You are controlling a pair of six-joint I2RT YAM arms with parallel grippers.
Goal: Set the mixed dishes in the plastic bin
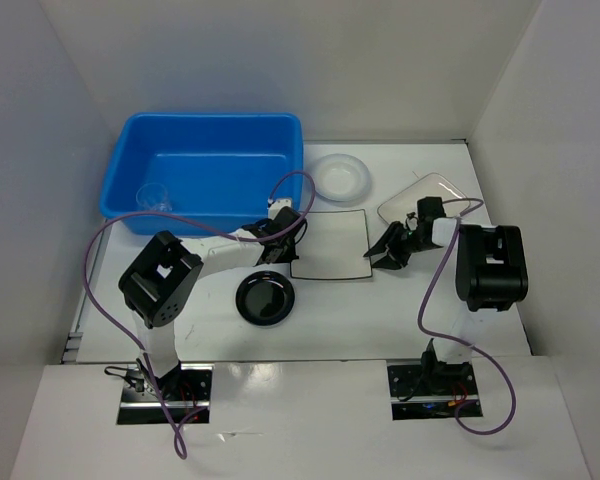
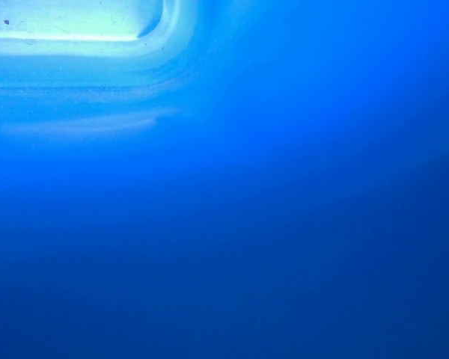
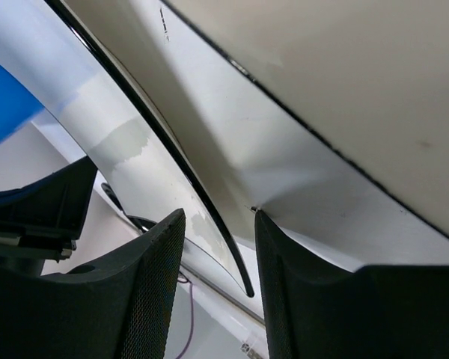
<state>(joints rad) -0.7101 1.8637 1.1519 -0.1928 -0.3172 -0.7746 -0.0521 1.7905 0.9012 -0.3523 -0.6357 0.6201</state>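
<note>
The blue plastic bin (image 1: 212, 118) stands at the back left with the small clear cup (image 1: 152, 197) inside it. The large square white plate with dark rim (image 1: 330, 243) lies mid-table. My right gripper (image 1: 387, 254) is open, its jaws either side of that plate's right edge (image 3: 123, 138), not closed on it (image 3: 217, 221). My left gripper (image 1: 277, 232) is by the bin's near right corner and the plate's left edge; its wrist view shows only blue bin wall (image 2: 284, 187), fingers hidden. The black saucer (image 1: 266, 298) lies near the front. The white bowl (image 1: 340, 177) and the pale plate (image 1: 427, 193) lie at the back.
White walls enclose the table on the left, back and right. Purple cables loop from both arms over the table near the saucer and right of the square plate.
</note>
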